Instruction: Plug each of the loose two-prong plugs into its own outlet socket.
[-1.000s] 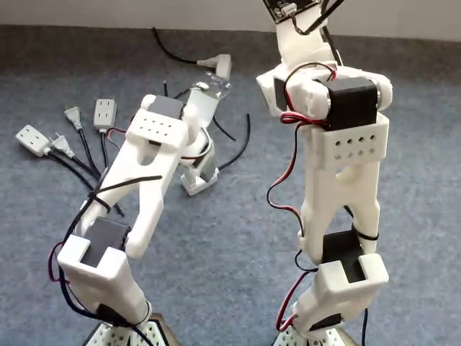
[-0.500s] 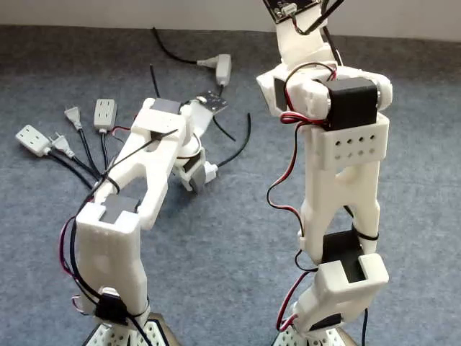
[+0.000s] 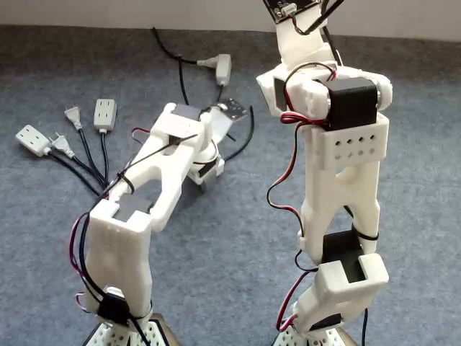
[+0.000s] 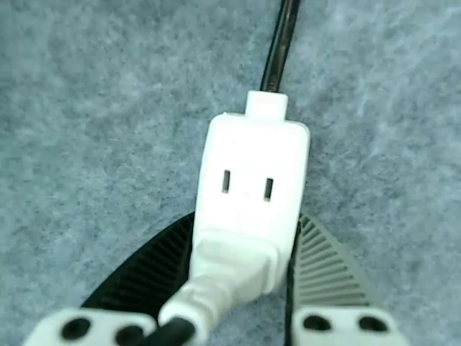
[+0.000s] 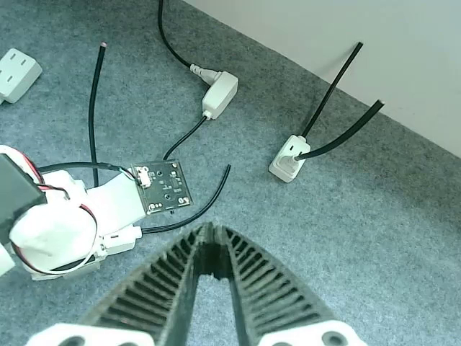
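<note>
Lowered since the earlier frame, the left gripper [image 4: 245,223] has its fingers clamped on an outlet socket [image 4: 253,155] at frame centre, with a plug [image 4: 229,270] seemingly seated in its near end. The right gripper [image 5: 210,232] fingers almost meet, holding nothing. The high view adds a bare socket [image 3: 105,113] and a loose plug [image 3: 71,114] at upper left.

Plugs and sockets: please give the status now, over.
Left end effector closed on socket, joined to plug. Right end effector shut, empty. Two loose plugs wait on carpet. Black cable lies close by.
</note>
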`<action>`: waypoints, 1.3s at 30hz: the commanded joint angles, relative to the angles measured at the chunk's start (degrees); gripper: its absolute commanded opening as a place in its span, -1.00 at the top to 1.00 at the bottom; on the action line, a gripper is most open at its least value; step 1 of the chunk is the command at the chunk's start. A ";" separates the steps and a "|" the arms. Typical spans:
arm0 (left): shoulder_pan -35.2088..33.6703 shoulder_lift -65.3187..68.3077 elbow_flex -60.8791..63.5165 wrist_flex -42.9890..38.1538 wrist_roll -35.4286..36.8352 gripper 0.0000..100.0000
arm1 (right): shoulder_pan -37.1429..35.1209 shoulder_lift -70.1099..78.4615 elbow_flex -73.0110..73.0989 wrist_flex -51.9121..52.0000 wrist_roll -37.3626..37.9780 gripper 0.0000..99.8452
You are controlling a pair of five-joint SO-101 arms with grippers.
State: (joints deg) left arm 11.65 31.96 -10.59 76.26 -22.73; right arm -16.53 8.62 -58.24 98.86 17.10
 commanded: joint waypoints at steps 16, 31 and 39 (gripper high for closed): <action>-5.05 6.90 -33.63 -6.15 12.48 0.99 | 0.66 -0.92 -1.98 2.07 0.53 0.99; -8.31 34.95 -70.73 -5.54 15.03 0.99 | 0.66 -0.66 -1.80 2.07 0.53 0.99; -8.92 41.89 -69.05 -6.59 8.53 0.51 | 0.66 -0.66 -1.80 2.07 0.62 0.99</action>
State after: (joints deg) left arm 3.12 74.33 -78.37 68.97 -11.56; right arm -16.53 8.62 -58.24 98.86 17.10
